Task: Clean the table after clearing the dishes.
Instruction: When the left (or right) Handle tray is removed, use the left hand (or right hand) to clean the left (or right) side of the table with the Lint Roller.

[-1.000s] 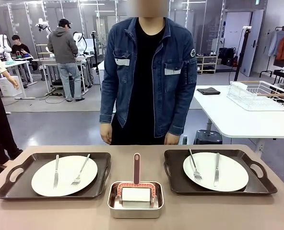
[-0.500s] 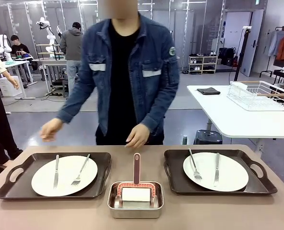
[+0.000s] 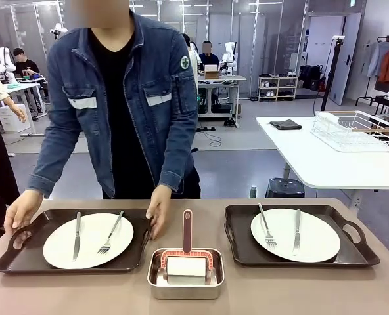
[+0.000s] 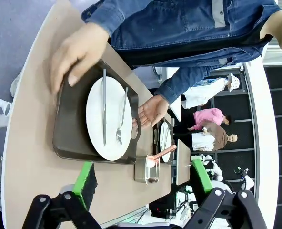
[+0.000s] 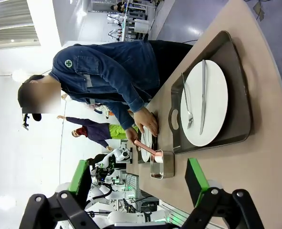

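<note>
The beige table (image 3: 293, 289) carries two dark trays. The left tray (image 3: 23, 252) holds a white plate (image 3: 89, 244) with a knife and fork, and a person's hands (image 3: 158, 210) grip both its ends. The right tray (image 3: 240, 249) holds another plate (image 3: 313, 244) with cutlery, untouched. In the left wrist view my left gripper (image 4: 143, 177) hangs open above the table, short of the gripped tray (image 4: 69, 129) and plate (image 4: 110, 102). In the right wrist view my right gripper (image 5: 137, 179) is open above the table, short of the right tray (image 5: 241, 109) and plate (image 5: 212, 86).
A small steel pan (image 3: 185, 283) with a red-handled white roller (image 3: 187, 230) stands between the trays at the near edge. A white side table (image 3: 326, 164) with a wire rack (image 3: 355, 129) stands at the back right. People work at benches farther off.
The person has stepped towards the picture's left, bent forward and put both hands on the ends of the left tray. Trays, plates and pan have not moved.
</note>
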`<state>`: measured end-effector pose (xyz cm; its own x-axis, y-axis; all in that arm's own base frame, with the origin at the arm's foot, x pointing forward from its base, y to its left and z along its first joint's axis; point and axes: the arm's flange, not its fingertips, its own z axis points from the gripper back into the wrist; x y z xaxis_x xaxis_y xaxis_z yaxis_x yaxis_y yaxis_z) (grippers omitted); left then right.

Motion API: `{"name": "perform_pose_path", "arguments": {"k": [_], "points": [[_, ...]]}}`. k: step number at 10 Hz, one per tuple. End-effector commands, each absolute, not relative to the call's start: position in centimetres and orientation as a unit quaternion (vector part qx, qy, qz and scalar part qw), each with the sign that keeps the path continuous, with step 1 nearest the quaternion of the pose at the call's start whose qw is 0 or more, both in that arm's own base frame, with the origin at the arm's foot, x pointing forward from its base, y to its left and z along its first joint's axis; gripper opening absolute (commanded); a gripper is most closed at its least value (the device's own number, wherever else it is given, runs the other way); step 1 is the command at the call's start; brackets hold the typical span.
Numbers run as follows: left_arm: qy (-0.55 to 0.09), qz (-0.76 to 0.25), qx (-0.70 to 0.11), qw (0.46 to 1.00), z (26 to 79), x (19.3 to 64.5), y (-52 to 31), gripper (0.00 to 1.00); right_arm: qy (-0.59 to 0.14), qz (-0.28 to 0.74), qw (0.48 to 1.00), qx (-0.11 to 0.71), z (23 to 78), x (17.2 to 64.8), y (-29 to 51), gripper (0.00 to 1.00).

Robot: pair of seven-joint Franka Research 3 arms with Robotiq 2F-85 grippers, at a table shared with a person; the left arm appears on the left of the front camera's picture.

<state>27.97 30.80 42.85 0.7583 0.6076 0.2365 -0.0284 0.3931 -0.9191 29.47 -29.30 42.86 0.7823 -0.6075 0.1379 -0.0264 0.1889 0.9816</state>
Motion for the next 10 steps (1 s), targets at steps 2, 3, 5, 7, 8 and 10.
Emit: {"name": "perform_pose_path", "arguments": {"k": [2,3,5,7,8,10], "points": [[-0.291,0.192,-0.518,0.781,42.69,27.74,31.02,1.00,-0.266,-0.193,0.724,0.606,43.03,29.48,-29.28,1.00],[-0.291,0.192,-0.518,0.781,42.69,27.74,31.02,1.00,-0.266,-0.193,0.724,0.606,43.03,29.48,-29.28,1.00],[-0.291,0.192,-0.518,0.781,42.69,27.74,31.02,1.00,-0.266,-0.193,0.724,0.606,43.03,29.48,-29.28,1.00],[-0.291,0.192,-0.518,0.781,42.69,27.74,31.02,1.00,-0.266,-0.193,0.724,0.606,43.03,29.48,-29.28,1.00],[-0.291,0.192,-0.518,0.781,42.69,27.74,31.02,1.00,-0.266,-0.193,0.724,0.606,43.03,29.48,-29.28,1.00],[-0.291,0.192,-0.518,0.781,42.69,27.74,31.02,1.00,-0.266,-0.193,0.724,0.606,43.03,29.48,-29.28,1.00]]}}
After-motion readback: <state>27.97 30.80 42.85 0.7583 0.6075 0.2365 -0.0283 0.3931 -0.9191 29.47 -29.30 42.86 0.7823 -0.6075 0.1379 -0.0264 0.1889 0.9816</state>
